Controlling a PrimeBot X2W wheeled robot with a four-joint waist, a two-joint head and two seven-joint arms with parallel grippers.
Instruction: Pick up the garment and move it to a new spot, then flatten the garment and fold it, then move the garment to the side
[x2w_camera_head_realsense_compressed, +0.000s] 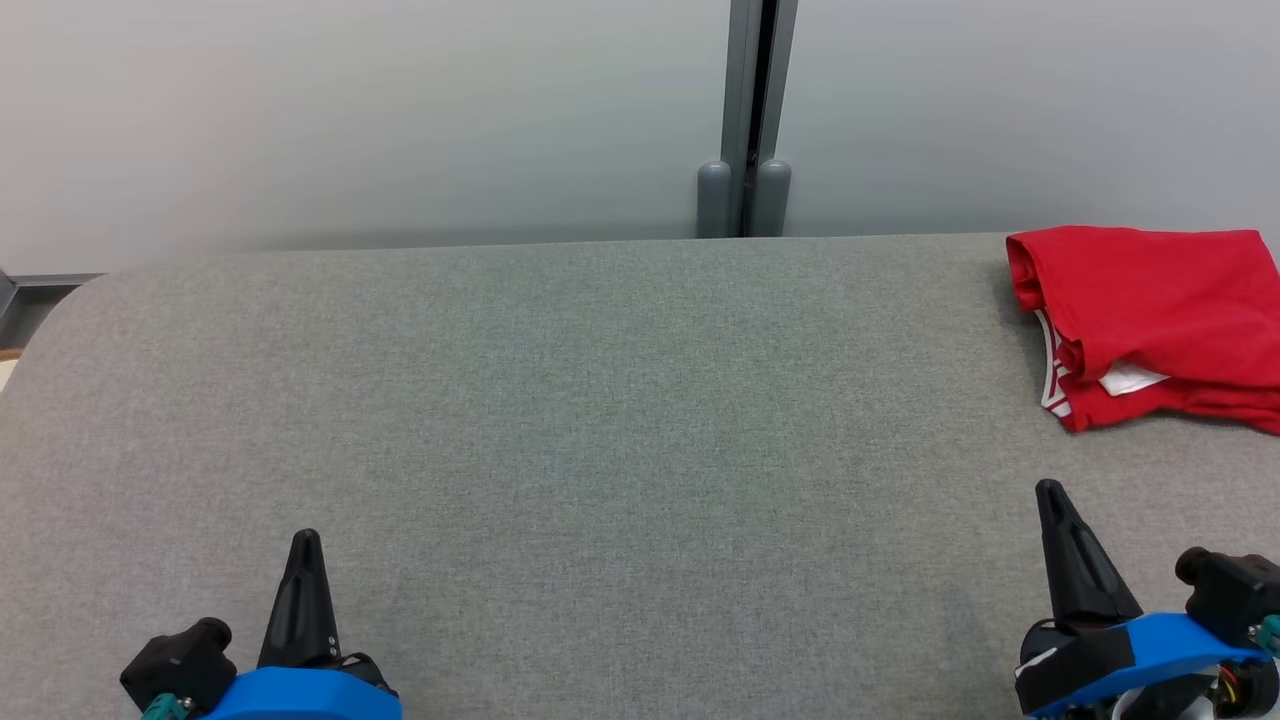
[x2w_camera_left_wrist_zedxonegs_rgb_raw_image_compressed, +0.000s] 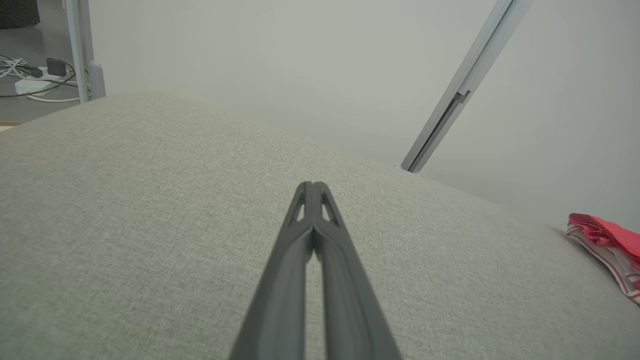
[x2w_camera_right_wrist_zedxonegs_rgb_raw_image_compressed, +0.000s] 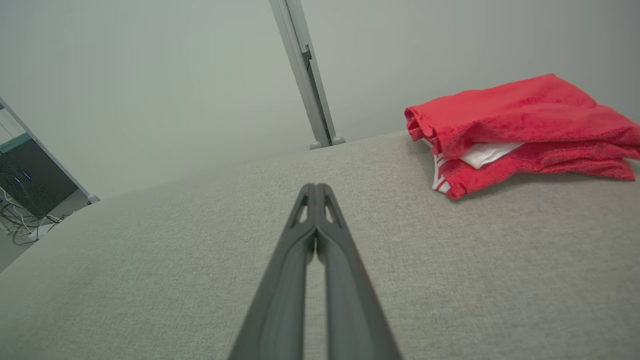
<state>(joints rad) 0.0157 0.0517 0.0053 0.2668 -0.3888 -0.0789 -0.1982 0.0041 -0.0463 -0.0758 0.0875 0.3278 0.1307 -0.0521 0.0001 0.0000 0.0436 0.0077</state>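
The red garment (x2w_camera_head_realsense_compressed: 1150, 310) lies folded at the far right of the grey fabric-covered table (x2w_camera_head_realsense_compressed: 600, 400), close to its back edge and running past the right border of the head view. From above it reads as a flat red bundle with a white patch. The right wrist view looks at it from low down and side-on, and gives the stacked layers, a white inner piece between them and red-and-white striped trim at the near corner.

The left gripper (x2w_camera_head_realsense_compressed: 305, 545) sits at the lower left and the right gripper (x2w_camera_head_realsense_compressed: 1048, 490) at the lower right, each over bare fabric. The right one is nearer the garment but well apart from it. Each wrist view shows its own two fingers pressed together tip to tip, holding nothing.

Behind the table stand pale wall panels joined by a grey post (x2w_camera_head_realsense_compressed: 747, 120). The left wrist view adds cables (x2w_camera_left_wrist_zedxonegs_rgb_raw_image_compressed: 35, 80) on the floor (beyond the table's left end); the right wrist view adds a dark cabinet (x2w_camera_right_wrist_zedxonegs_rgb_raw_image_compressed: 30, 175).
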